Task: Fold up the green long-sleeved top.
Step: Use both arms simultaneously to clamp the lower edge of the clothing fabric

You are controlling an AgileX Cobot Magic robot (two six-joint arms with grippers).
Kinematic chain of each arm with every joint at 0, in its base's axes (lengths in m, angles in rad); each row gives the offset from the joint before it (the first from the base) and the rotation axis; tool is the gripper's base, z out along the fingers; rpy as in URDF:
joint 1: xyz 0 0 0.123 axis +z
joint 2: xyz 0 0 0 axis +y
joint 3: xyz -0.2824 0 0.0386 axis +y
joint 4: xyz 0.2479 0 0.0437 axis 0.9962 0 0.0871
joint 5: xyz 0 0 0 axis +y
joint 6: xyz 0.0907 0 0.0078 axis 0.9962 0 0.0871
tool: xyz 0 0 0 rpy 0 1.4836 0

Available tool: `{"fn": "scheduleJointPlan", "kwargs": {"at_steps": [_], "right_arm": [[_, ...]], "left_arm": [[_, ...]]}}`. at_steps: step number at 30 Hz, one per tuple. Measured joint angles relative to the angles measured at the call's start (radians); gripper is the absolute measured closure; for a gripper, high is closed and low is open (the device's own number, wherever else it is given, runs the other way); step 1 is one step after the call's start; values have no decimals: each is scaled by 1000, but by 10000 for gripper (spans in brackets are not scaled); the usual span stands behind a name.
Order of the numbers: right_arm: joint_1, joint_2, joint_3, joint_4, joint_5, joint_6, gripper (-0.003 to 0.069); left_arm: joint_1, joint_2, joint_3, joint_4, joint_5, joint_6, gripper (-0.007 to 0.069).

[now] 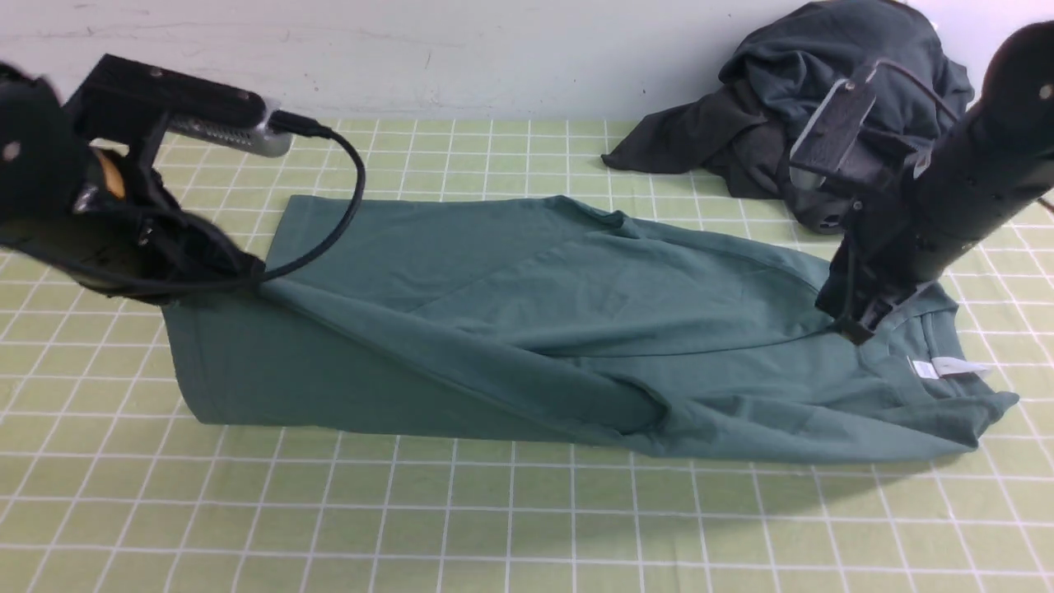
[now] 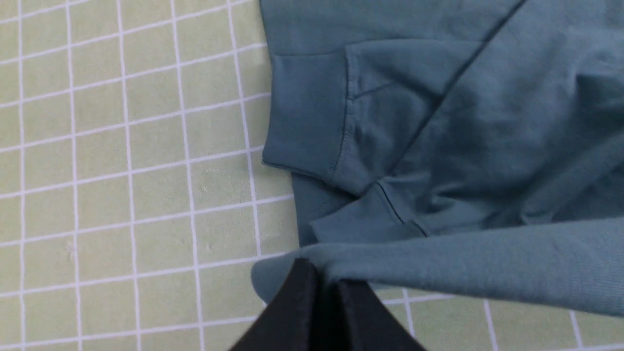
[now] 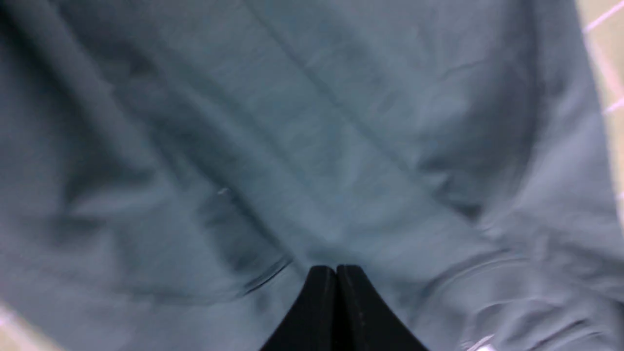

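Observation:
The green long-sleeved top [image 1: 527, 329] lies across the checked table, hem at the left, collar and white neck label [image 1: 947, 368] at the right. A layer of it is lifted by my left gripper. My left gripper [image 1: 247, 276] is shut on a fold of the fabric near the hem end; in the left wrist view the gripper [image 2: 319, 274] pinches a raised fold of the top [image 2: 463, 263] with a ribbed cuff [image 2: 304, 131] lying beyond it. My right gripper [image 1: 856, 328] is shut and empty above the fabric near the shoulder; in the right wrist view the gripper [image 3: 336, 268] hovers over the top [image 3: 312, 146], which fills the frame.
A heap of charcoal-grey and dark garments [image 1: 774, 107] sits at the back right, behind the right arm. The green checked tablecloth [image 1: 494, 527] stretches in front of the top. A white wall [image 1: 494, 49] bounds the far edge.

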State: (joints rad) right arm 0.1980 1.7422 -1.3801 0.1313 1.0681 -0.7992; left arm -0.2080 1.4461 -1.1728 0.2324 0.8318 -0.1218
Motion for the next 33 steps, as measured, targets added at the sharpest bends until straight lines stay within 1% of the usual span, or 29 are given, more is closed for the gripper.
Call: {"fn": "scheduleJointPlan", "kwargs": {"at_steps": [2, 4, 6, 8, 11, 13, 14, 15, 18, 19, 20, 21, 22, 23, 24, 25, 27, 29, 30, 31, 32, 33], "right_arm": [[4, 5, 19, 14, 57, -60, 673], [14, 0, 50, 28, 64, -111, 673], [22, -16, 92, 43, 27, -136, 673], [24, -40, 149, 50, -44, -137, 669], [24, -68, 209, 51, -88, -127, 652], [24, -80, 240, 51, -89, -101, 611], [24, -80, 243, 51, -88, -98, 606], [24, -83, 263, 43, -81, -80, 553], [26, -85, 301, -7, -80, -71, 452], [26, -85, 314, -24, -82, -70, 430], [27, -85, 332, -47, -86, -68, 389], [27, -85, 339, -51, -87, -68, 377], [27, -85, 371, -79, -99, -68, 340], [27, -85, 393, -99, -116, -68, 322], [27, -85, 419, -125, -158, -68, 307], [27, -85, 437, -143, -184, -68, 304], [27, -85, 478, -187, -293, -66, 302], [27, -85, 520, -229, -404, -64, 314], [27, -85, 524, -233, -404, -64, 314], [27, -85, 556, -268, -480, -64, 342], [27, -82, 574, -289, -512, -64, 364], [27, -83, 578, -289, -518, -64, 369]], "left_arm": [[0, 36, -17, -2, 38, 9, 615], [0, 62, -18, -5, 61, 24, 614], [0, 85, -18, -3, 61, 30, 610], [0, 101, -18, 12, 52, 33, 608], [0, 109, -18, 33, 38, 33, 608], [0, 110, -18, 40, 22, 33, 608], [0, 110, -18, 40, 21, 33, 608], [0, 110, -18, 43, 3, 33, 608], [0, 110, -18, 45, -18, 33, 608], [0, 110, -18, 46, -22, 33, 608], [0, 110, -18, 46, -24, 33, 608], [0, 110, -18, 46, -24, 33, 608], [0, 110, -18, 48, -24, 33, 608], [0, 110, -18, 48, -24, 32, 608], [0, 110, -18, 48, -24, 32, 608], [0, 110, -18, 48, -24, 32, 608], [0, 110, -18, 48, -25, 32, 608], [0, 110, -18, 48, -25, 32, 608], [0, 110, -18, 48, -25, 32, 608], [0, 110, -18, 48, -25, 32, 608], [0, 110, -18, 48, -25, 32, 608], [0, 110, -18, 48, -25, 32, 608]]}}
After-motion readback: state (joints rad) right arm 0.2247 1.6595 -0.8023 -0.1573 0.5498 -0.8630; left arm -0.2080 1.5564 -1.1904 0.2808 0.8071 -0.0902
